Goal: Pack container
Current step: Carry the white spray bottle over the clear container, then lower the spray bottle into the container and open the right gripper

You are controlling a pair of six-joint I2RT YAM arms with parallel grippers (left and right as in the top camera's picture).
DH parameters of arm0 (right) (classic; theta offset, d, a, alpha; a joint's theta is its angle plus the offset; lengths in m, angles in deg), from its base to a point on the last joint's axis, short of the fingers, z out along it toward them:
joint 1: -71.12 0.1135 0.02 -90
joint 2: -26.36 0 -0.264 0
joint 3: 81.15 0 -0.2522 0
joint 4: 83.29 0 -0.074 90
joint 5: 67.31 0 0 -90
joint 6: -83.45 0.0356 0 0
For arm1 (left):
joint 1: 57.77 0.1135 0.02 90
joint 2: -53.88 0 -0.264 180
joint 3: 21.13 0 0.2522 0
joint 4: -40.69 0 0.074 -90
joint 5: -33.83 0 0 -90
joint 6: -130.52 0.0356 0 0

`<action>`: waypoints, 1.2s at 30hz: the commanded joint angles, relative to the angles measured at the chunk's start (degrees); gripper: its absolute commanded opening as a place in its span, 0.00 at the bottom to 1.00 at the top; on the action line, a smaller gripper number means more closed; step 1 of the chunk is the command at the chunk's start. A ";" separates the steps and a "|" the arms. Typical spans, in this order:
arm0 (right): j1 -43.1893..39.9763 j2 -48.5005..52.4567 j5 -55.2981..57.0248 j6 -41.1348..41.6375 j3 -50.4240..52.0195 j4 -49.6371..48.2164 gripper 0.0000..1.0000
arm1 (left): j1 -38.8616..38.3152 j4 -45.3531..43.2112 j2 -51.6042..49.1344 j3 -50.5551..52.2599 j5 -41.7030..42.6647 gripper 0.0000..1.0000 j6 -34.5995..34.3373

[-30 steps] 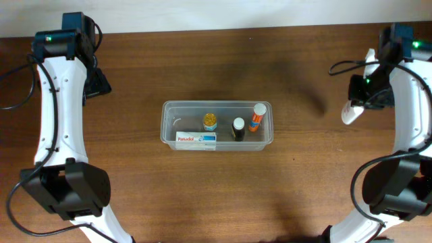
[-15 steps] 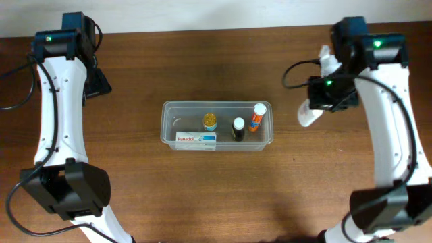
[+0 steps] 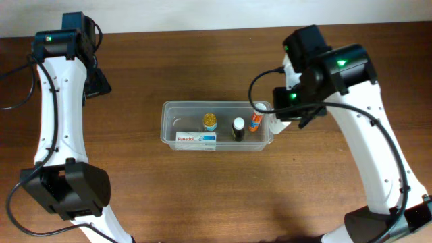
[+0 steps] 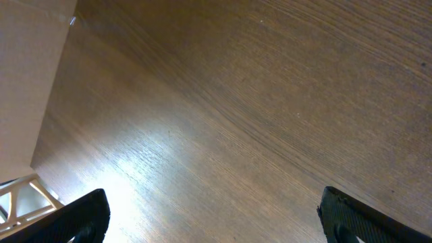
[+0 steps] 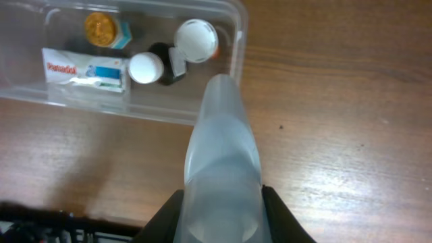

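- The right hand (image 5: pixel 223 219) is clenched on a frosted bottle (image 5: pixel 221 155), one dark finger pressed to each side of its body.
- The bottle sticks out straight ahead of that hand, narrow end first, and its tip lies over the near rim of the container (image 5: pixel 237 50).
- The container sits on the desk (image 3: pixel 202 196), and its right end lies directly ahead of and below the right hand. The rest stretches away to that hand's left.
- Whether the bottle touches the rim cannot be told.
- Inside the container, nearest the bottle's tip, stands an orange bottle (image 5: pixel 196 39) with a white cap.
- Just beside it is a dark bottle (image 5: pixel 147 67), also with a white cap.
- Farther from the hand are a gold-capped jar (image 5: pixel 101 28) and a Panadol box (image 5: pixel 84 67), which lies flat against the front wall.
- The left hand (image 4: pixel 212 219) is released, its fingers spread wide over bare wood.
- The container lies well apart from the left hand, off to that hand's right.
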 commanded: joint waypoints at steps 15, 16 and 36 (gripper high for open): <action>5.75 -0.44 3.06 6.05 7.39 -7.78 0.26 | 0.00 0.04 0.39 -0.15 -0.79 0.99 -0.37; 5.75 -0.44 3.02 6.05 8.04 -8.33 0.26 | 0.00 0.04 0.39 -0.15 -0.79 0.99 -0.35; 5.77 -0.44 2.75 6.08 22.21 -21.18 0.27 | 0.00 0.04 0.39 -0.15 -0.79 0.99 -0.37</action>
